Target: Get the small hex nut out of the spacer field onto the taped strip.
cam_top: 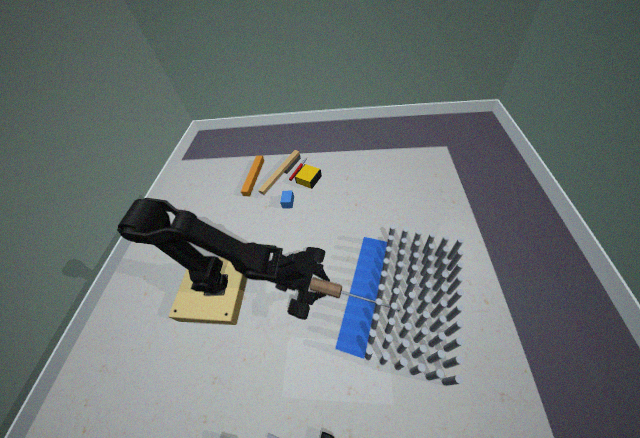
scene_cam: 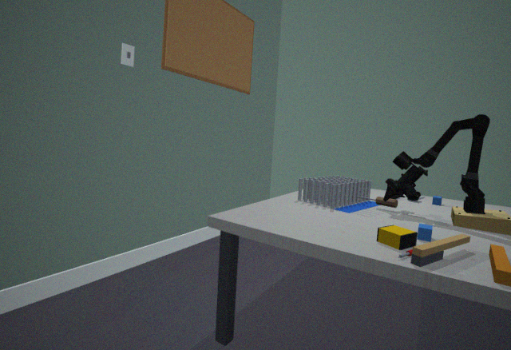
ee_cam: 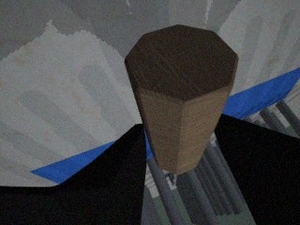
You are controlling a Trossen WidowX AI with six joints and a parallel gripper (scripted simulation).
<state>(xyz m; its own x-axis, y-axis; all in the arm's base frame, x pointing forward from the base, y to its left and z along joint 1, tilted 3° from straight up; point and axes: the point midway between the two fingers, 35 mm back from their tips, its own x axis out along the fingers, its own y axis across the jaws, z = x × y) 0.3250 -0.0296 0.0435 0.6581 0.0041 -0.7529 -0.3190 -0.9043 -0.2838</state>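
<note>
My gripper (cam_top: 324, 284) (scene_cam: 387, 200) (ee_cam: 179, 127) is shut on the wooden handle (cam_top: 325, 287) (scene_cam: 386, 202) (ee_cam: 182, 119) of a tool, just in front of the strip and above the table. The tool's thin metal rod (cam_top: 359, 297) runs from the handle across the blue taped strip (cam_top: 355, 314) (scene_cam: 350, 207) (ee_cam: 262, 100) and in between the front spacers. The grey metal spacers (cam_top: 394, 306) (scene_cam: 334, 193) stand upright in several rows behind the strip. The rod's far end is hidden among them. I cannot make out the hex nut in any view.
On one side of the arm's wooden base (cam_top: 207, 306) (scene_cam: 481, 222) lie a yellow block (cam_top: 308, 175) (scene_cam: 395, 236), a blue cube (cam_top: 286, 199) (scene_cam: 425, 232), a pale wooden stick (cam_top: 279, 172) (scene_cam: 441, 244), a red-handled tool (cam_top: 296, 171) and an orange bar (cam_top: 252, 175) (scene_cam: 499, 264).
</note>
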